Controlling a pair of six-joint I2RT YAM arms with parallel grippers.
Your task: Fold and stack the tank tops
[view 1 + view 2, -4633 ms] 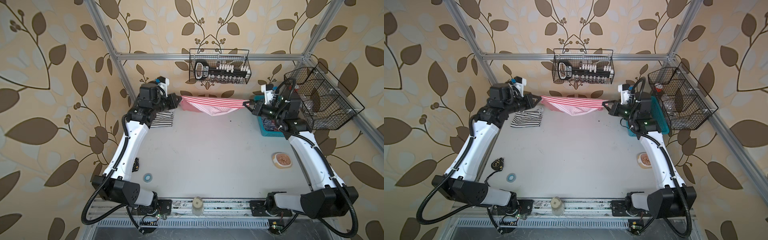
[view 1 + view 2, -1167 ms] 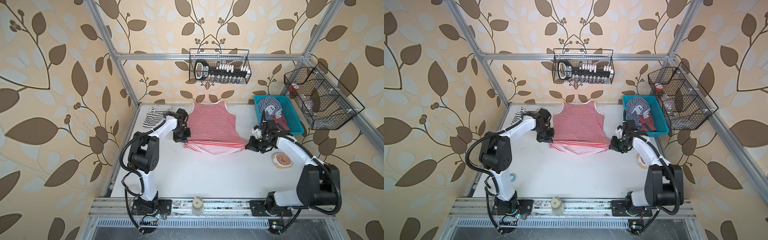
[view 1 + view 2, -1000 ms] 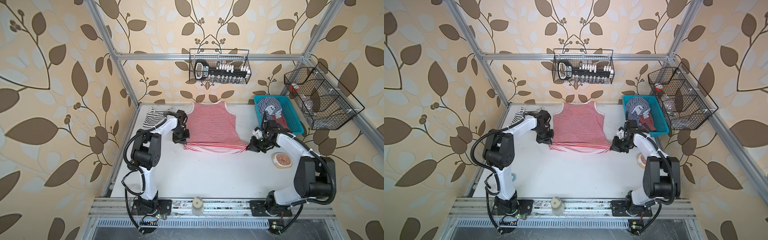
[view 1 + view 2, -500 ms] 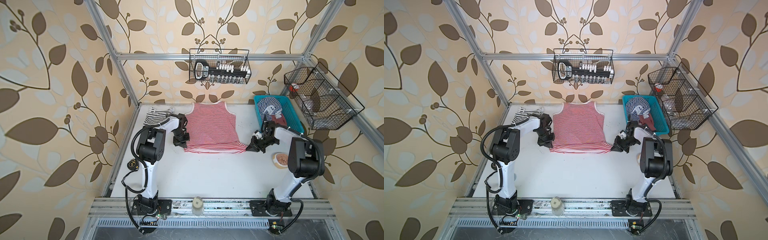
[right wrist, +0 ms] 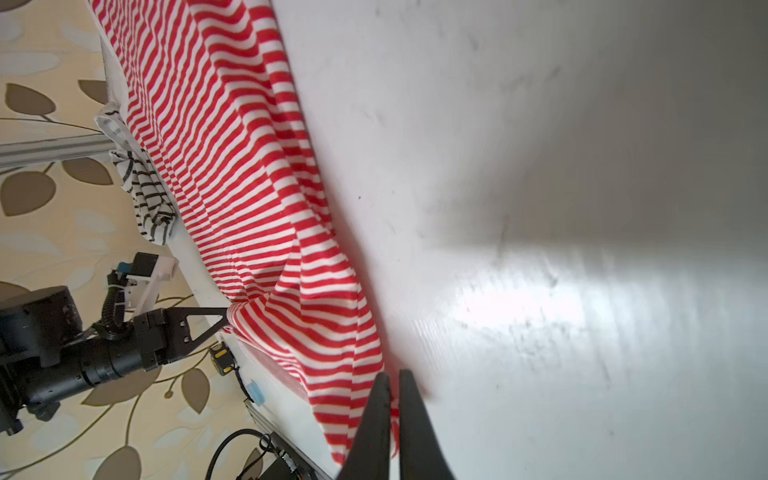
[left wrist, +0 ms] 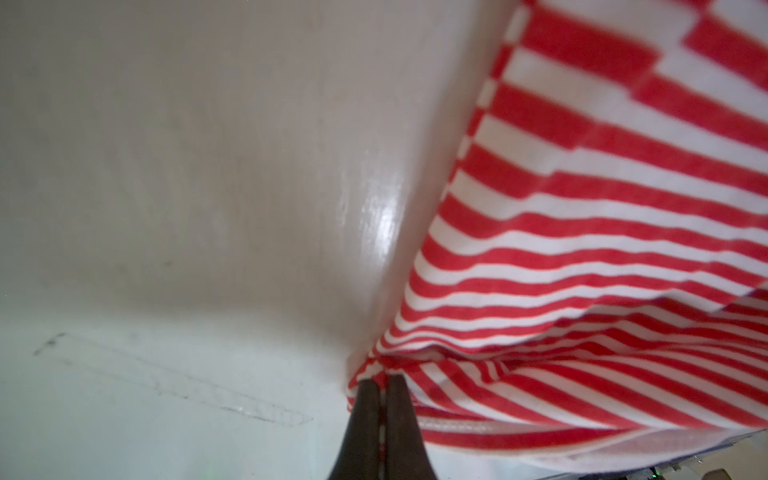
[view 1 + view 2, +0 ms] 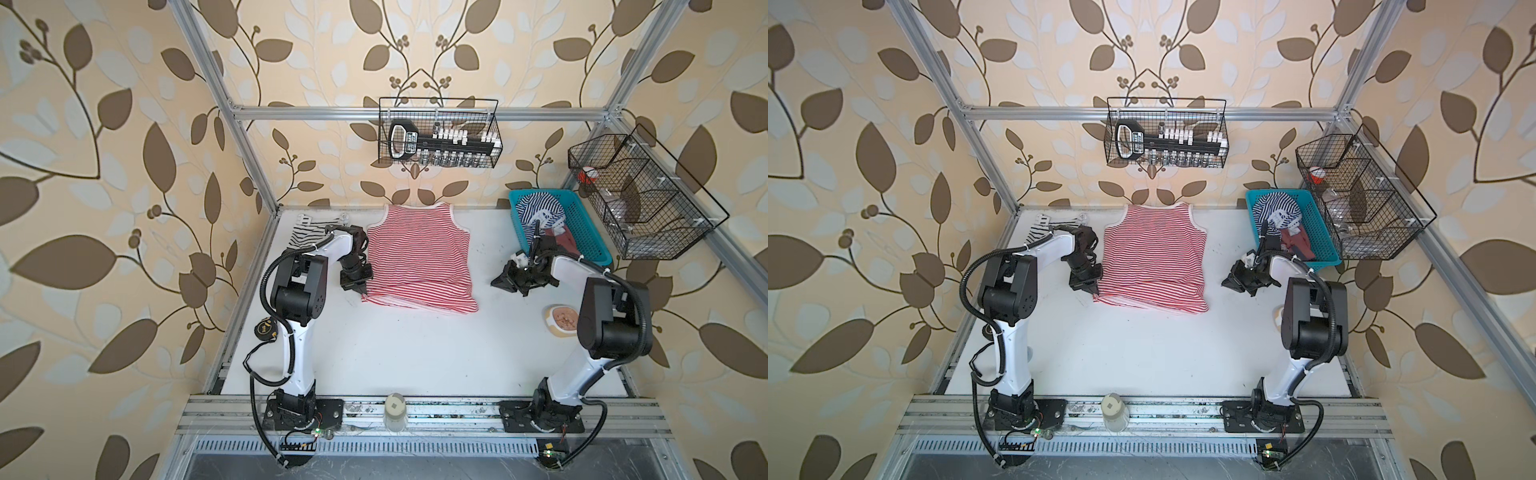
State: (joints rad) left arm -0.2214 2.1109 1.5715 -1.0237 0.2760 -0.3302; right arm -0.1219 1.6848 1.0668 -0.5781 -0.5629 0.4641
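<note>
A white table [image 7: 415,353] fills the floor of a metal-framed booth papered with brown leaves. The red-striped tank top [image 7: 417,257] lies spread across the back middle of the table, its neck toward the rear wall and its hem toward the front, where the cloth bunches in loose layers; both top views show it so [image 7: 1154,257]

A wire basket [image 7: 440,100] hangs on the rear rail above it, and a second wire basket [image 7: 665,232] hangs on the right. A blue basket [image 7: 582,220] sits at the back right corner of the table with striped and dark red clothes in it

The black-striped tank top [image 7: 307,232] lies folded in the back left corner, just beside the left arm and apart from the red one

The left gripper [image 7: 360,291] rests at the near left hem corner of the red-striped tank top, and its wrist view shows its jaws [image 6: 384,380] clamped together on a pinch of that striped cloth. The right gripper [image 7: 496,284] sits low over bare table to the right of the hem, clear of the cloth; its jaws [image 5: 395,376] stand a narrow slit apart and hold nothing

A small dish [image 7: 561,320] lies near the right arm, a tape measure [image 7: 264,330] at the left edge and a capped bottle [image 7: 395,409] on the front rail
</note>
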